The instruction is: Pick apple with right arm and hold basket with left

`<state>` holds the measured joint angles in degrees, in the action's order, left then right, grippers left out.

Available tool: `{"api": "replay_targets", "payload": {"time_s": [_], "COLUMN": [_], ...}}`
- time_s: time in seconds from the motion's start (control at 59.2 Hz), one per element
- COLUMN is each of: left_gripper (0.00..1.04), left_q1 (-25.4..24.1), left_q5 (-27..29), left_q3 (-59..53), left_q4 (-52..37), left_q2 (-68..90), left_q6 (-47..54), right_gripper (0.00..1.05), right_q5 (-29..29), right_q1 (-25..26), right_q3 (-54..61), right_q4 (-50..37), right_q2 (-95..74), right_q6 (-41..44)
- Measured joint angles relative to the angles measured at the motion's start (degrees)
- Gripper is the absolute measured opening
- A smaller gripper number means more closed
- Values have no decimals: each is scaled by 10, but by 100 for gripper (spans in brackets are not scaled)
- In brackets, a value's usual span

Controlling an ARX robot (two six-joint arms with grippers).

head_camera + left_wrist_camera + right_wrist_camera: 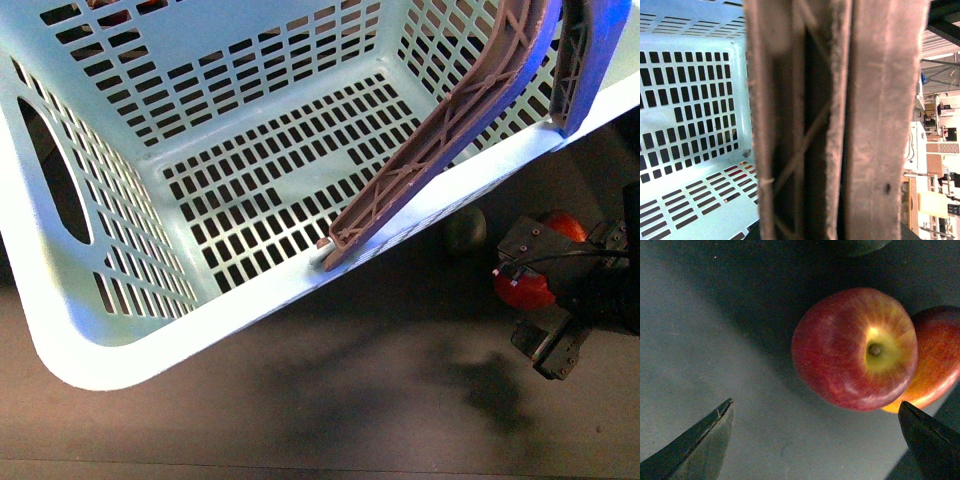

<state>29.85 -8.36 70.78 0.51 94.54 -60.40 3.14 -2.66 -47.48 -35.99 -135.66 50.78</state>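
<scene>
Right claw [816,402] hangs released, jaws spread wide, just short of the round red yellow-dimpled apple [854,349]; an elongated red-yellow fruit [936,360] touches its far side.

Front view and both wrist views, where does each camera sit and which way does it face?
Front view: on the robot's body, looking down at the basket and dark table; the right gripper shows over the apple.
Left wrist view: on the left wrist, close against the basket's handle; no gripper visible.
Right wrist view: on the right wrist, looking past open fingertips at the apple.
Shared: front and left wrist, basket and handle; front and right wrist, apple.
</scene>
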Motion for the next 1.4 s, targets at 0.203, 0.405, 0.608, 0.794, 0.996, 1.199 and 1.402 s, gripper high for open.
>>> {"api": "replay_targets", "payload": {"time_s": [0.203, 0.405, 0.608, 0.794, 0.996, 1.199, 1.402], "left_gripper": [15, 15, 15, 15, 15, 15, 15], "left_q1": [0, 0, 0, 0, 0, 0, 0], "left_q5": [0, 0, 0, 0, 0, 0, 0], "left_q3": [0, 0, 0, 0, 0, 0, 0], "left_q4": [0, 0, 0, 0, 0, 0, 0], "left_q2": [0, 0, 0, 0, 0, 0, 0], "left_q6": [0, 0, 0, 0, 0, 0, 0], "right_gripper": [96, 96, 96, 96, 84, 80, 80], "right_q5": [-6, -14, -18, -28, -36, -48, -77], "right_q1": [6, 13, 20, 22, 21, 23, 41], "right_q3": [-41, -82, -123, -147, -149, -121, -51], "right_q4": [22, 42, 64, 87, 89, 65, 26], "right_q2": [-21, -39, -58, -70, -75, -64, 4], "right_q6": [24, 37, 45, 45, 25, 4, -31]}}
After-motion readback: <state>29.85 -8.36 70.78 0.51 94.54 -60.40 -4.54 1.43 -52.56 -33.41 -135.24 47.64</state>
